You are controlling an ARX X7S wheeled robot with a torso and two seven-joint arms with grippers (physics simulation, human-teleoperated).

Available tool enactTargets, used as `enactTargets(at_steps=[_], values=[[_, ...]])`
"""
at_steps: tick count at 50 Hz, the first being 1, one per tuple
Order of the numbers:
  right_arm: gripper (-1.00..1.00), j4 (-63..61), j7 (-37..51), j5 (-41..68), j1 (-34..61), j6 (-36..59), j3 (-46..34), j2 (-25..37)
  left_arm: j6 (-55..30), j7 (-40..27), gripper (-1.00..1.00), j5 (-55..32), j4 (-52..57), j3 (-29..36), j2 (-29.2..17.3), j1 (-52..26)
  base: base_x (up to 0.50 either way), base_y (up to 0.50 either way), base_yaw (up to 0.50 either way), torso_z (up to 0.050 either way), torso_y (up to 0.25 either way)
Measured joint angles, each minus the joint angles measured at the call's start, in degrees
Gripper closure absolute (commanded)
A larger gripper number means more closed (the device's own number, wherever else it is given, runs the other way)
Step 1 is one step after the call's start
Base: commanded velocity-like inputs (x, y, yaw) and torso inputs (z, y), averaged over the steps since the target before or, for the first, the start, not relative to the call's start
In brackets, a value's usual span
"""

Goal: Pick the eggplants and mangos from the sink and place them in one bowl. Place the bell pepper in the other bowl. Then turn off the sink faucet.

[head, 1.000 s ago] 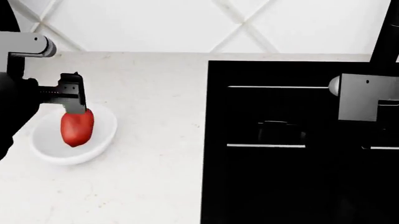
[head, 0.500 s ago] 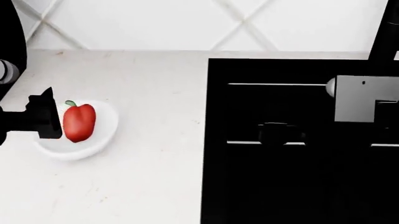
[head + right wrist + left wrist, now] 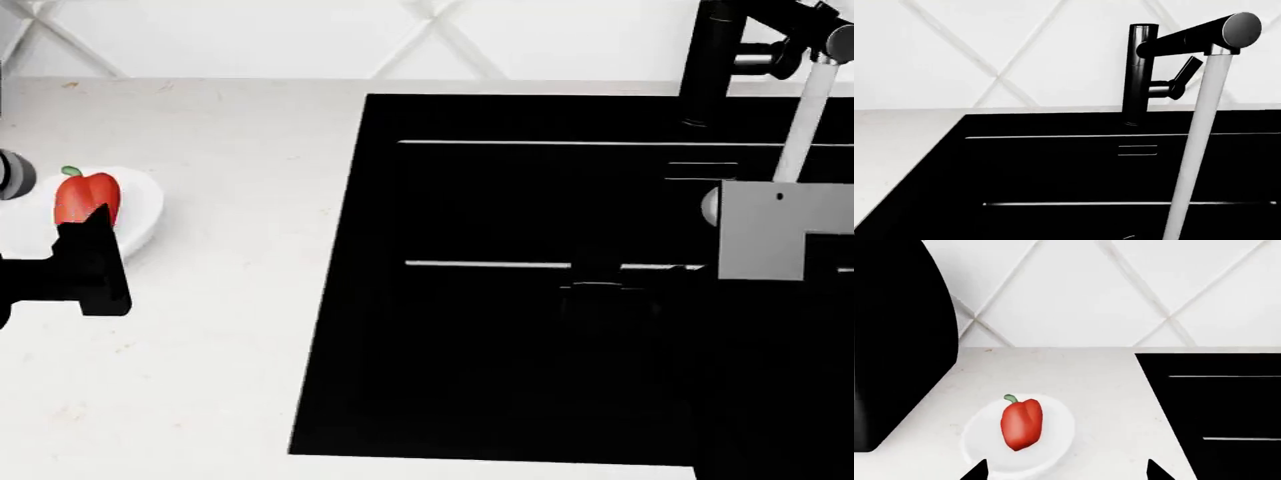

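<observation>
A red bell pepper (image 3: pixel 1021 422) lies in a white bowl (image 3: pixel 1057 440) on the counter left of the black sink (image 3: pixel 387 110); it also shows in the head view (image 3: pixel 84 198). My left gripper (image 3: pixel 1064 475) is open and empty, drawn back from the bowl, its black fingertips (image 3: pixel 977 472) wide apart. My right arm (image 3: pixel 771 230) hangs over the sink; its jaws do not show against the black basin. The black faucet (image 3: pixel 1139 75) runs a white stream of water (image 3: pixel 1194 150); its handle (image 3: pixel 1185 72) sticks out at the side. No eggplants, mangos or second bowl are in view.
White counter (image 3: pixel 227 330) lies left of the sink, with a tiled wall (image 3: pixel 1121 290) behind it. A large black shape (image 3: pixel 894 340) stands beside the bowl in the left wrist view. The sink basin (image 3: pixel 534 200) looks dark throughout.
My left gripper let go of the bell pepper, which now lies in the bowl, and drew back. The head view swung right, bringing the faucet and running water into view.
</observation>
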Motion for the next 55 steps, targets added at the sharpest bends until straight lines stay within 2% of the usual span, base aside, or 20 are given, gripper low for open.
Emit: enactTargets(at_steps=[46,55], values=[[-1.0,-2.9,2.4,1.5,-0.8,0.6,1.8,1.5,0.6,3.4,-1.0,0.2,-4.0,-0.6,2.6,0.9,0.0,-0.5,0.0,0.0,0.0],[-1.0,-1.9,2.1,0.6,-0.8,-0.7,1.7,1.2,0.2,4.8,-1.0,0.1,-6.9,-0.7,3.9,0.7,0.0,-0.03,0.0,0.0,0.0]])
